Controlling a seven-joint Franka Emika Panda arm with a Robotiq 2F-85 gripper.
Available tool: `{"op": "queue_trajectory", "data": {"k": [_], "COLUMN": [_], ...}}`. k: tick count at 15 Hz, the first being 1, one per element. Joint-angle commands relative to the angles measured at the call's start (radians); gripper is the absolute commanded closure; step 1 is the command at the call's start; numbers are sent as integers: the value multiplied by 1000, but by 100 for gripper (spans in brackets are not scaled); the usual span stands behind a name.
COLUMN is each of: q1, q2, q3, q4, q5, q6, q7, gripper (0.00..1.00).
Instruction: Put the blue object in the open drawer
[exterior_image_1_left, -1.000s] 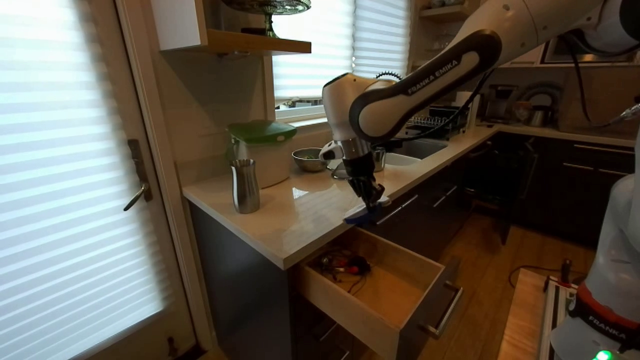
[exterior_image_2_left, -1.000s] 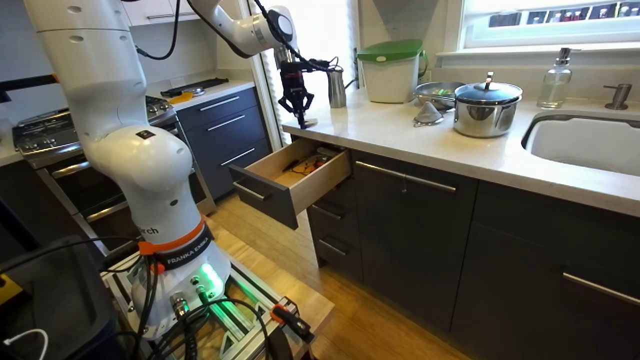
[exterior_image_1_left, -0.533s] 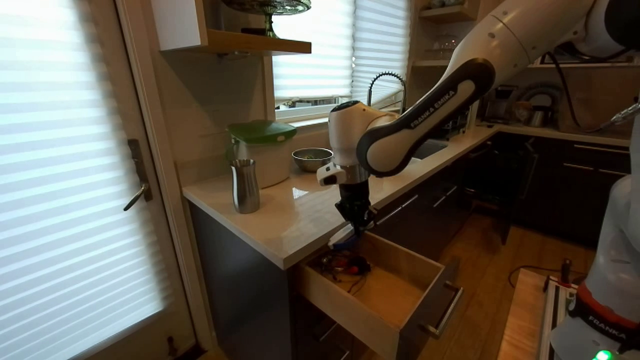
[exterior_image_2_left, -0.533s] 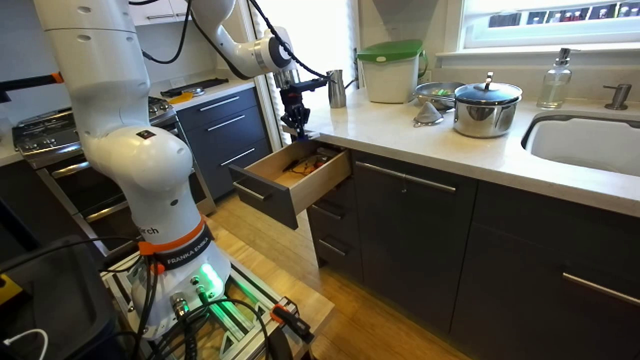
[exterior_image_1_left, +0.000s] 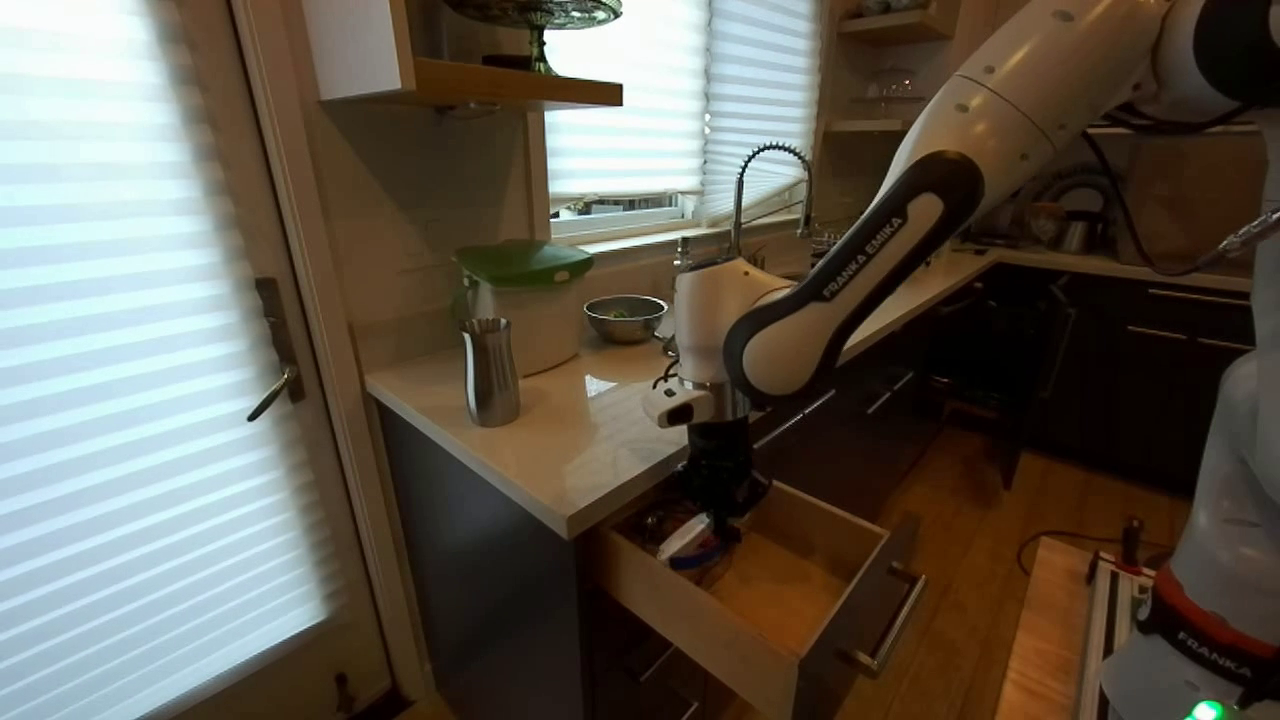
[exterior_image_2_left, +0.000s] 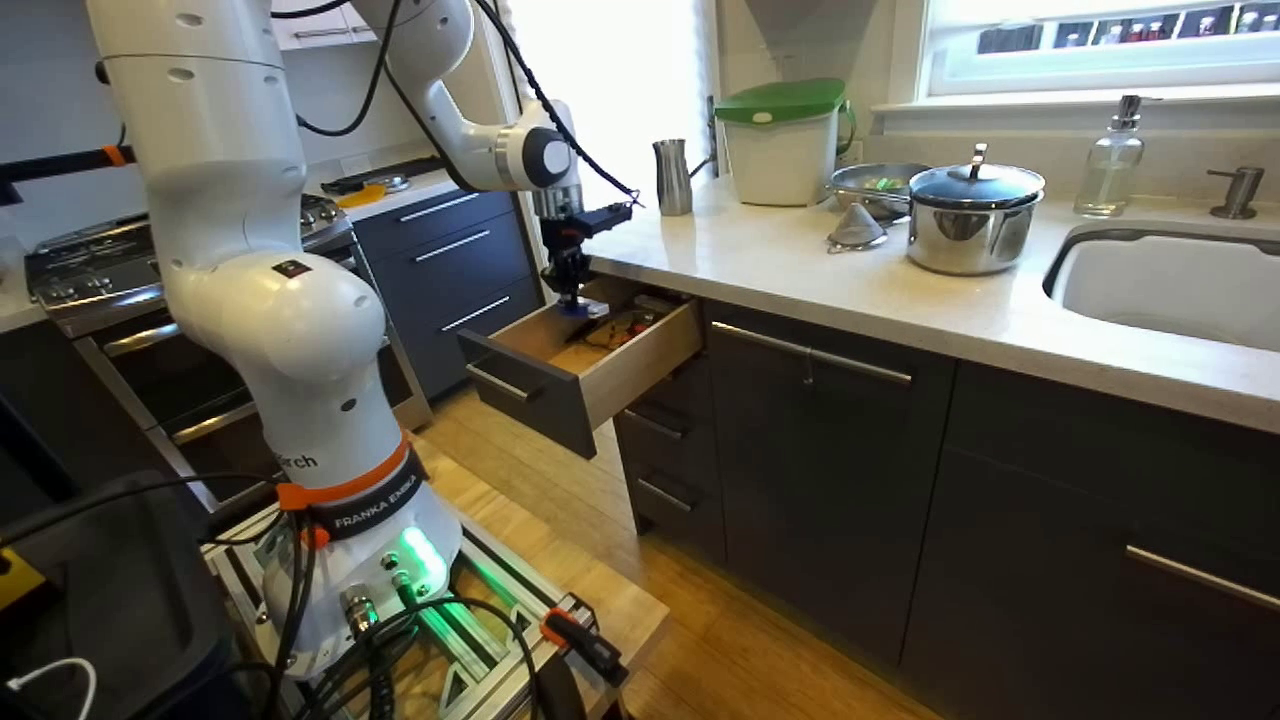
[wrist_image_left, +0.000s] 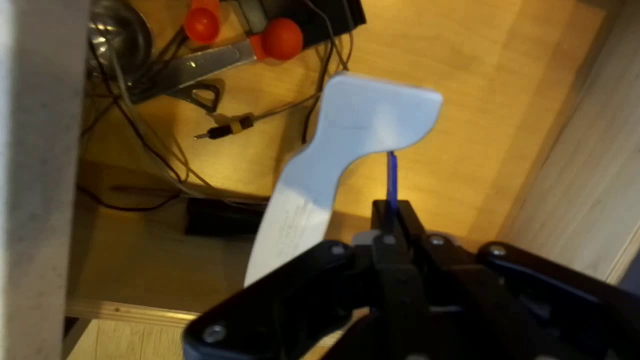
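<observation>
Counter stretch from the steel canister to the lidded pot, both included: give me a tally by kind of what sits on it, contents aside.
Metal vessels: 3 (steel canister, metal bowl, lidded pot)
Plastic-looking bins: 1 (green-lidded bin)
Cone-shaped items: 1 (grey cone, possibly a strainer)
Total: 5

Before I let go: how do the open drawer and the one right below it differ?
The open drawer is pulled out; the lower drawer is shut. The open drawer shows light wood and a cable plug inside; the lower drawer's inside is hidden. Both have dark fronts and metal bar handles.
</observation>
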Motion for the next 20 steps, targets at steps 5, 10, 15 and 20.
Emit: {"op": "queue_trajectory", "data": {"k": [5, 10, 15, 20], "q1": [-17, -33, -25, 42], "q2": [-18, -41, -239, -513], "q3": [0, -18, -2, -59], "q4": [-169, -199, -280, -372], "q5": [182, 217, 285, 331], "q6": [82, 130, 214, 263], "q7": [81, 123, 151, 261], "gripper": [99, 66, 31, 0]}}
